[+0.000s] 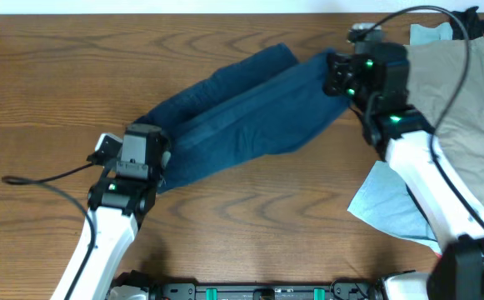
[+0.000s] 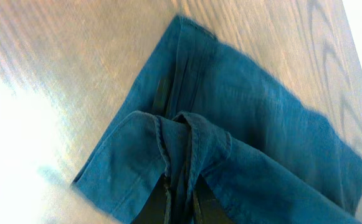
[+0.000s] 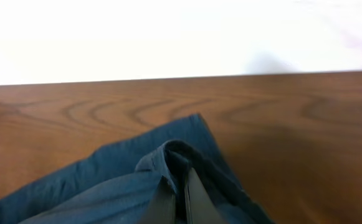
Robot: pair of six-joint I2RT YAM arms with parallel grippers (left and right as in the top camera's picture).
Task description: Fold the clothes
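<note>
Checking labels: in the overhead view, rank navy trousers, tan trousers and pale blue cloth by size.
1. navy trousers
2. tan trousers, cropped by the frame, so unsure
3. pale blue cloth, partly hidden

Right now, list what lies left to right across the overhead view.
Black cable → left jaws, shut → navy denim trousers, held at both ends → right jaws, shut → pale blue cloth → tan khaki trousers.

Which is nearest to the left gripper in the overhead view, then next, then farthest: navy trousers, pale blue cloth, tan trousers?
1. navy trousers: their left end is pinched in the left gripper, and the rest stretches off to the right.
2. pale blue cloth: front right, well apart.
3. tan trousers: back right corner, farthest.
</note>
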